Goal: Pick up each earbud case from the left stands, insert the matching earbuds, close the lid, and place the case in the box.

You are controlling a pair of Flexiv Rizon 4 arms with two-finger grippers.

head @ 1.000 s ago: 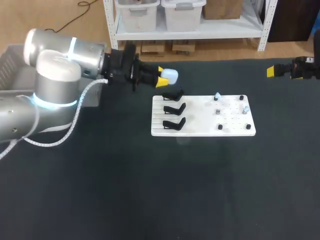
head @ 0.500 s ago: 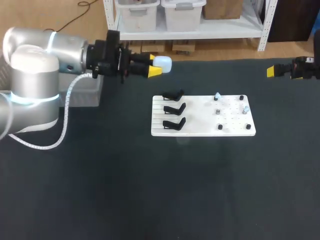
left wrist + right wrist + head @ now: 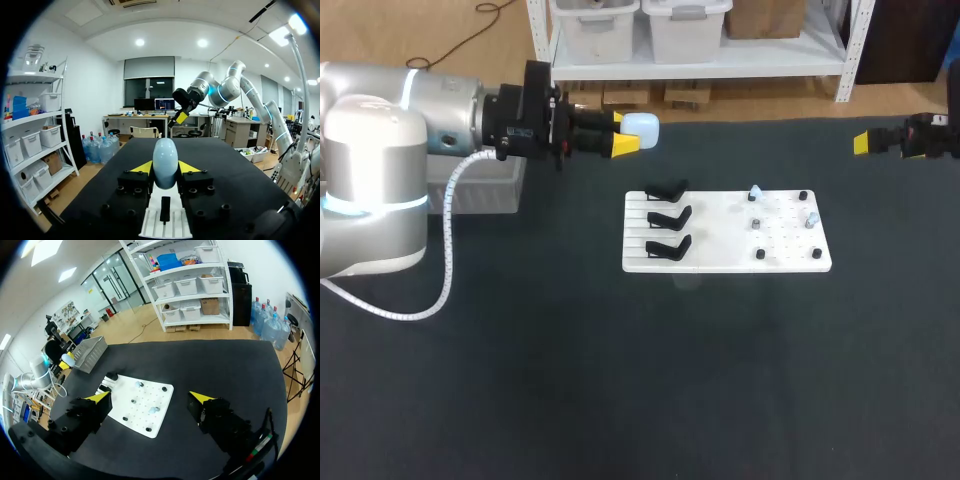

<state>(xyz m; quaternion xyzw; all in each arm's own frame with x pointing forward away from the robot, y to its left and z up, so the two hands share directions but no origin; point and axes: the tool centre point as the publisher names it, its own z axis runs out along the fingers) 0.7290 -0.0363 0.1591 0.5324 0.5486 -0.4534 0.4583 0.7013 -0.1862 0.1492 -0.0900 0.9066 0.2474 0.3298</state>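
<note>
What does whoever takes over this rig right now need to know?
Left gripper: shut on the pale blue earbud case, held in the air at the table's far edge, right of the grey box.
Right gripper: open, empty, at the far right.
Stands: all three empty. Two pale pieces sit on the board's peg side.
Done: case lifted, lid looks closed; contents unseen.
To do: put this case in the box.

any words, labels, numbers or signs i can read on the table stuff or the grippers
None can be read.
Earbud case, held in the left gripper: plain pale surface, no print showing.
White board and its black stands: no label visible.
Right gripper: no marking sharp enough to read.
</note>
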